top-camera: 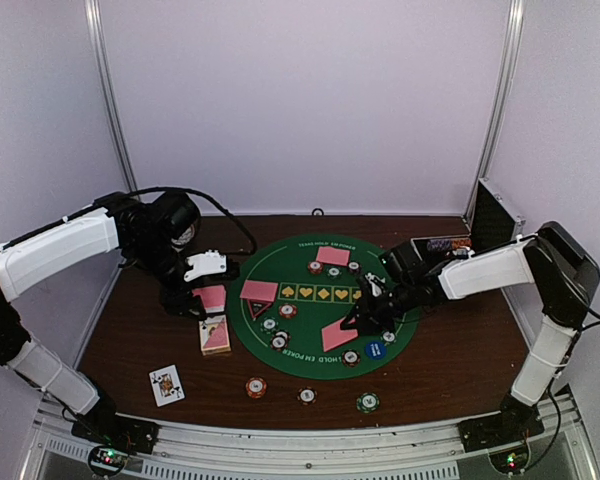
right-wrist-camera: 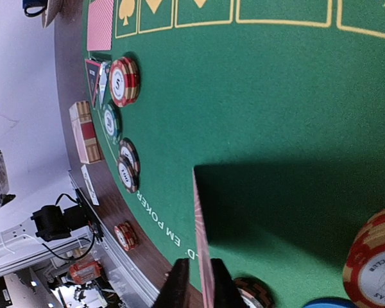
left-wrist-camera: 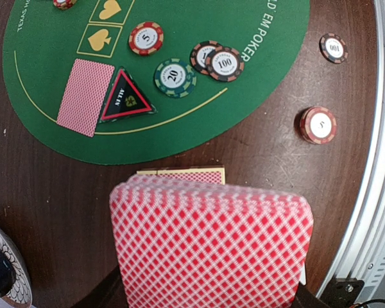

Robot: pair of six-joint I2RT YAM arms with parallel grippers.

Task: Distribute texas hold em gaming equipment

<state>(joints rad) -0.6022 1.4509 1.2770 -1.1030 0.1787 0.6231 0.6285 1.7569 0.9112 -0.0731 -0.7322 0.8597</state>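
Left fingers clenched on red-backed deck, back up, long axis up and down in wrist view; right fingers pinch card, edge-on over green mat, long axis pointing away from fingers.

- Dark brown wooden table, with a metal rail along its near edge.
- Round green poker mat, spread over the middle of the table.
- Red-backed deck, just off the mat's left edge.
- Face-up card, alone at the near left.
- Orange chip, black chip and green chip, in a spaced row near the mat's near edge.
- Silver-and-black case, standing open at the far right corner.
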